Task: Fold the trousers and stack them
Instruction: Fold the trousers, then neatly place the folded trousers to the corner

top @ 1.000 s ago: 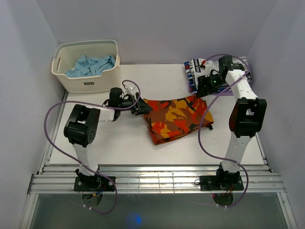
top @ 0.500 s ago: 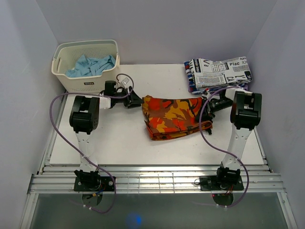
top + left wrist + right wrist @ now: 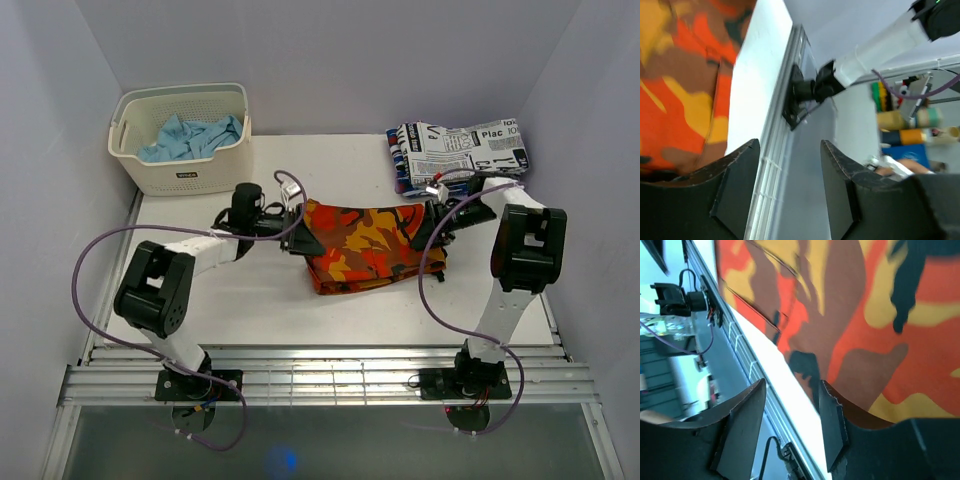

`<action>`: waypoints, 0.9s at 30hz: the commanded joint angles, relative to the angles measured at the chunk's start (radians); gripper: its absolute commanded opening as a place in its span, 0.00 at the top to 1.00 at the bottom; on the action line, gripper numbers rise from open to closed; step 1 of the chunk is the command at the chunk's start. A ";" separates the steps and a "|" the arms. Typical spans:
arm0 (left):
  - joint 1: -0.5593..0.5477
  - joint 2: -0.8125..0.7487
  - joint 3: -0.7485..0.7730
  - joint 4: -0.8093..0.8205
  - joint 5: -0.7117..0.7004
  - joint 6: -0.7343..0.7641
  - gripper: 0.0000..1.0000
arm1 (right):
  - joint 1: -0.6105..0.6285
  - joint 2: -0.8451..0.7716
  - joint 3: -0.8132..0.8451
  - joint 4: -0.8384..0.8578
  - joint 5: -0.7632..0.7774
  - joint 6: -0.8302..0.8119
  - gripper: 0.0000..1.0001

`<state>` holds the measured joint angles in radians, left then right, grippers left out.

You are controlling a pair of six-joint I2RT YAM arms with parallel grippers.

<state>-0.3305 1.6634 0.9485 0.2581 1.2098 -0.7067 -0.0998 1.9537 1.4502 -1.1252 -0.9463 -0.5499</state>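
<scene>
From above, we see the folded camouflage trousers [image 3: 365, 248] lying in the middle of the tabletop [image 3: 230, 300]. The left gripper [image 3: 303, 238] sits at their left edge and the right gripper [image 3: 431, 224] at their right edge. A white basket [image 3: 180, 172] holding blue cloth [image 3: 190, 138] stands at the back left corner, and a newspaper-print garment [image 3: 460, 150] lies at the back right corner.

In the left wrist view, our left gripper [image 3: 790, 145] has its jaws spread with nothing between them; the trousers [image 3: 680, 85] lie off to one side.

In the right wrist view, the right gripper [image 3: 791, 384] is likewise released, with the trousers [image 3: 865, 330] just beyond its fingers.
</scene>
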 commanded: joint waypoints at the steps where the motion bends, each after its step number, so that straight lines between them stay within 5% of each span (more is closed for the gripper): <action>1: -0.031 0.091 -0.141 0.093 -0.028 -0.123 0.39 | -0.004 0.100 -0.108 0.022 0.056 -0.006 0.48; 8: 0.030 0.354 -0.111 0.005 -0.204 -0.091 0.43 | -0.031 0.179 -0.081 0.136 0.207 0.110 0.50; 13: 0.019 0.230 0.025 -0.109 -0.158 0.125 0.34 | -0.037 0.053 0.032 0.033 0.193 0.082 0.40; 16: -0.016 0.106 0.123 -0.325 -0.228 0.361 0.26 | -0.057 -0.059 0.049 0.039 0.254 0.120 0.29; 22: -0.217 0.027 0.343 -0.568 -0.660 0.752 0.18 | -0.110 -0.153 -0.060 0.125 0.475 0.243 0.17; 27: -0.261 0.096 0.432 -0.568 -0.682 0.777 0.18 | -0.121 -0.087 -0.157 0.183 0.540 0.307 0.14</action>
<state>-0.5961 1.7287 1.3586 -0.2054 0.6449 -0.0540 -0.2230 1.8015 1.3544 -0.9768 -0.4896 -0.3107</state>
